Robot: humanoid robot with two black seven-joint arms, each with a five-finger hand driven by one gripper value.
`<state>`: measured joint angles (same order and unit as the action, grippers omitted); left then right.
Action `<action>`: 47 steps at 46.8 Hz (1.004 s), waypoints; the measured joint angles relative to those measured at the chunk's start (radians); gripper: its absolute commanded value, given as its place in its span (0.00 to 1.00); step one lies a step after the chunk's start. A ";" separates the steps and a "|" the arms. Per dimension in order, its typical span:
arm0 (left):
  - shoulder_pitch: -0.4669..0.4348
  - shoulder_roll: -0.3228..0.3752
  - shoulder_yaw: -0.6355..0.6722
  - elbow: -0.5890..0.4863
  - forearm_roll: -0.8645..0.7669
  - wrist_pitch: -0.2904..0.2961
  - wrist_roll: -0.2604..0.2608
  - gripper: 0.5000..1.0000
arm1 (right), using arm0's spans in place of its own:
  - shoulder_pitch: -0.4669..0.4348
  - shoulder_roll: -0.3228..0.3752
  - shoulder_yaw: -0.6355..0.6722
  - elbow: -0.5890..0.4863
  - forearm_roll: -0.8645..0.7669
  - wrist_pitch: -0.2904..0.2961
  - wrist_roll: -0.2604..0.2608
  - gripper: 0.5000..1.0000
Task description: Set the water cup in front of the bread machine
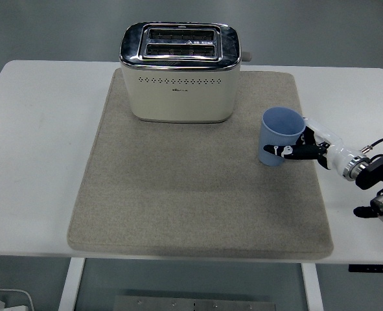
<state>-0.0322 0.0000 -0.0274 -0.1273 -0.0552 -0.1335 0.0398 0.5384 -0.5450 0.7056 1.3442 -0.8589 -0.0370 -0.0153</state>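
My right hand (299, 150) grips blue water cup (280, 137), mat's right; I'd carry it upright, leftward, near toaster (179, 72) front.

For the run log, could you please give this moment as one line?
right hand: shut on blue cup | cup: on mat's right side, not yet before toaster

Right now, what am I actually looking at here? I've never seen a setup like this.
You're looking down from a camera high on a robot, over its white table. A grey mat lies on it, with a cream toaster at the back. From the right edge comes the robot's arm, ending in a hand with fingers. That hand grips a blue cup, which leans slightly, at the mat's right side, to the right of the toaster. The other arm is out of sight.
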 measured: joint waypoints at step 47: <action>0.000 0.000 0.000 0.000 0.000 0.000 0.000 1.00 | 0.188 0.023 -0.127 0.026 0.083 0.011 0.013 0.00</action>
<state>-0.0322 0.0000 -0.0275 -0.1273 -0.0549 -0.1334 0.0397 0.7262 -0.5216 0.5791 1.3698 -0.7761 -0.0260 -0.0028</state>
